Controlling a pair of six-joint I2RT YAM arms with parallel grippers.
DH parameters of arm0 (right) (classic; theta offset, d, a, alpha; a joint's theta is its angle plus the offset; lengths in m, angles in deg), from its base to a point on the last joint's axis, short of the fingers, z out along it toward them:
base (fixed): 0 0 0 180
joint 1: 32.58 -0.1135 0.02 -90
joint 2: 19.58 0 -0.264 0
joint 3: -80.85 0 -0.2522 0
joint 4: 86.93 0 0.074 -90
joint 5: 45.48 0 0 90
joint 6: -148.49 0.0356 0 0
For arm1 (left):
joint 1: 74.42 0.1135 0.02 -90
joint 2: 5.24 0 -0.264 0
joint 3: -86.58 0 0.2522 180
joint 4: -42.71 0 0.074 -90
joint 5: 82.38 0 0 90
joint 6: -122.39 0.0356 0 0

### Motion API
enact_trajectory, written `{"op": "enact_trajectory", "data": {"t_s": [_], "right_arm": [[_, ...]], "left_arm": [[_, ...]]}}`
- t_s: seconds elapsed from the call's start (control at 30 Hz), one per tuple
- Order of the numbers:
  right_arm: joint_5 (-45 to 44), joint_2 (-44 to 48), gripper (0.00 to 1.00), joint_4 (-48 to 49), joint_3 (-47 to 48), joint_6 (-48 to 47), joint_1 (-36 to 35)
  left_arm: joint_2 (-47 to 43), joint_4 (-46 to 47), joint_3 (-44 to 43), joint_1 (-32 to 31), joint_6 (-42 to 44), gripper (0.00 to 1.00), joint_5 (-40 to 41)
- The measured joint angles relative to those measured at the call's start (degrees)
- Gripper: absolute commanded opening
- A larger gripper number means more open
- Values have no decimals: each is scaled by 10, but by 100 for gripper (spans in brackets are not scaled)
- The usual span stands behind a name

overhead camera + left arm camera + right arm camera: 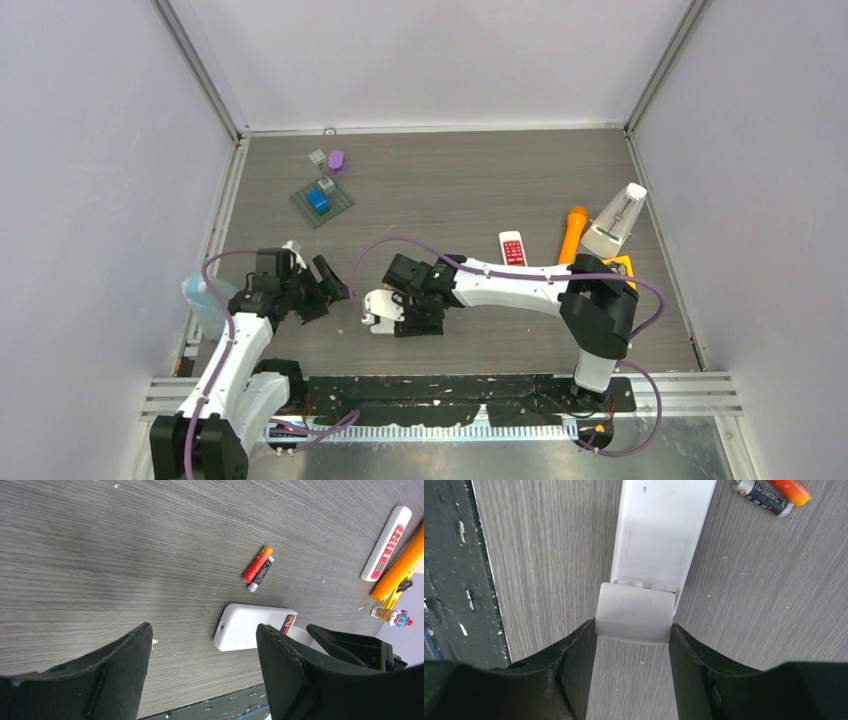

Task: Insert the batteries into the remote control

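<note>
Grey wood-grain surface [125,540] is shared with a second remote [387,542] marked in red and an orange stick [400,567], both well off to one side. Two batteries [259,569] (one red-orange, one black) are laid touching each other near the white remote control [659,525], which is turned back-up. Its cover [634,612] is pinched in the right gripper [632,630]. The left gripper [204,629] is spread apart above the surface.

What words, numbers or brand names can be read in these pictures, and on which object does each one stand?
No text can be read.
On the black battery: light print, too blurred.
On the red-orange battery: no legible print.
On the white-and-red remote: marks on its red panel, too small.
On the battery cover of the white remote: any mark there may be is unreadable.
</note>
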Motion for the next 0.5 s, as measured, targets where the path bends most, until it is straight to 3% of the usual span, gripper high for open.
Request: {"op": "enact_trajectory", "data": {"t_s": [0.5], "right_arm": [[-11,-14,33,-5,0,-2,8]], "left_arm": [[5,18,8,5,8,76,-29]]}}
